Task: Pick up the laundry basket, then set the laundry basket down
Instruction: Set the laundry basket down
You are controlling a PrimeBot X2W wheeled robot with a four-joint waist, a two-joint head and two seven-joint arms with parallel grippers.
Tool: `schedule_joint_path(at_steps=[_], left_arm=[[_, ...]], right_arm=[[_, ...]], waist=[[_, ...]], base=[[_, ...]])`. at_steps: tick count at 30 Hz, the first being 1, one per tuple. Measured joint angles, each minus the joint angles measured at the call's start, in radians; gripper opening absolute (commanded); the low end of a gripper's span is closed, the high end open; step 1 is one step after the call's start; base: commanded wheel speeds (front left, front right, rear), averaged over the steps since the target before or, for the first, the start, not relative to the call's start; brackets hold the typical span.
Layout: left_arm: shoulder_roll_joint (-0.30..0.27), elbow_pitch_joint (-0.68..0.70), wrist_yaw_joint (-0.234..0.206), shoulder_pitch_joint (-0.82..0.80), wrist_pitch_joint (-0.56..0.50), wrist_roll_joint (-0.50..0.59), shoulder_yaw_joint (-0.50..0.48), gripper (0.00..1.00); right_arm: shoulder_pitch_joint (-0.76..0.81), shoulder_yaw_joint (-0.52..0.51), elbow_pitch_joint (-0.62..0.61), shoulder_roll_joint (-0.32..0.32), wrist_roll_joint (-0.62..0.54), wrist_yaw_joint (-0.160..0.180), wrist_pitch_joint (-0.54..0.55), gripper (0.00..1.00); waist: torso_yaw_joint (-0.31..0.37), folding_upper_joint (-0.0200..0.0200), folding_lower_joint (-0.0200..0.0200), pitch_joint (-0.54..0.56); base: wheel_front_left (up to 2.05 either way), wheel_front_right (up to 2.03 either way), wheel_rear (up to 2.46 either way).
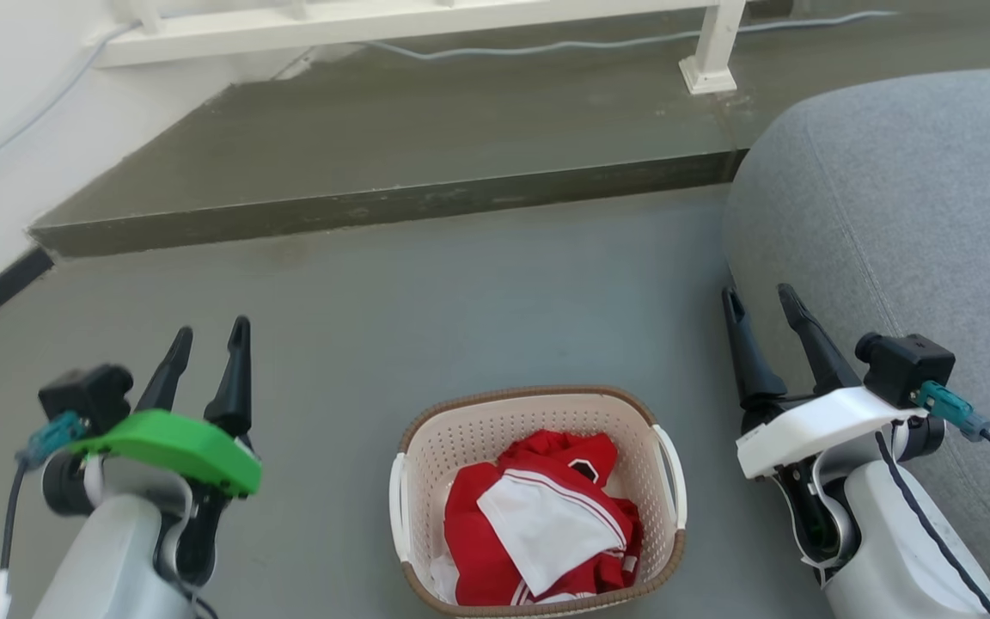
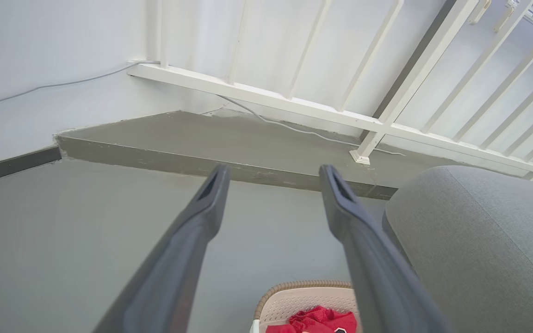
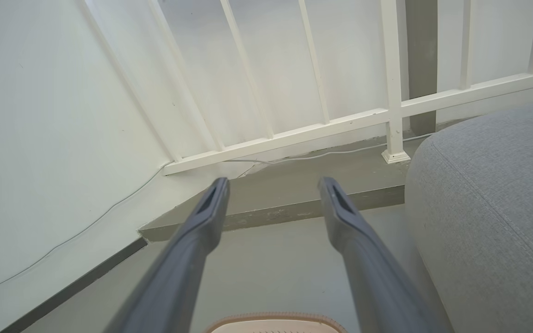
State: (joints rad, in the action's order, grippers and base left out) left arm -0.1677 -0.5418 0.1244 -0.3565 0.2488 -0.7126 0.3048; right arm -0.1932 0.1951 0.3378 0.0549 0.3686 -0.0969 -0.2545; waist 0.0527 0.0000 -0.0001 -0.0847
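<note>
The laundry basket [image 1: 495,428] sits on the grey floor [image 1: 461,292] between the two arms, low in the head view, with red and white clothes [image 1: 546,516] heaped inside. The left pincer [image 1: 210,332] hangs to the basket's left, its fingers parted and holding nothing. The right pincer [image 1: 759,297] is likewise parted and empty on the basket's right, just beside a grey cushion [image 1: 907,189]. A raised step [image 1: 392,137] lies beyond.

Grey sofa [image 1: 907,189] at rt; raised step [image 1: 392,146] w/ white railing [image 1: 375,21], cable [image 1: 546,47] behind; red-white garment [image 1: 495,516] btm centre
</note>
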Motion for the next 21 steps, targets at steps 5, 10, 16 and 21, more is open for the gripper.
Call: schedule_joint_path(at_steps=[5,10,16,21], left_arm=[[-0.002,0.087,0.000,0.093,0.000,0.059,-0.067,1.00],[0.014,0.147,0.000,0.164,0.000,0.086,-0.111,1.00],[0.037,0.211,0.000,0.216,0.000,0.137,-0.142,1.00],[0.054,0.241,0.000,0.243,0.000,0.170,-0.157,1.00]], right_arm=[[0.017,-0.013,-0.009,-0.001,0.000,-0.008,0.000,1.00],[0.023,-0.030,-0.020,-0.001,0.000,-0.008,0.000,1.00],[0.026,-0.034,-0.032,-0.001,0.000,-0.008,0.000,1.00],[0.039,-0.035,-0.034,-0.001,-0.002,-0.009,0.000,1.00]], waist=[[-0.012,0.0000,0.0000,0.022],[-0.013,0.0000,0.0000,0.033],[-0.008,0.0000,0.0000,0.036],[-0.007,0.0000,0.0000,0.036]], base=[[0.00,0.00,0.00],[0.00,0.00,0.00],[0.00,0.00,0.00],[0.00,0.00,0.00]])
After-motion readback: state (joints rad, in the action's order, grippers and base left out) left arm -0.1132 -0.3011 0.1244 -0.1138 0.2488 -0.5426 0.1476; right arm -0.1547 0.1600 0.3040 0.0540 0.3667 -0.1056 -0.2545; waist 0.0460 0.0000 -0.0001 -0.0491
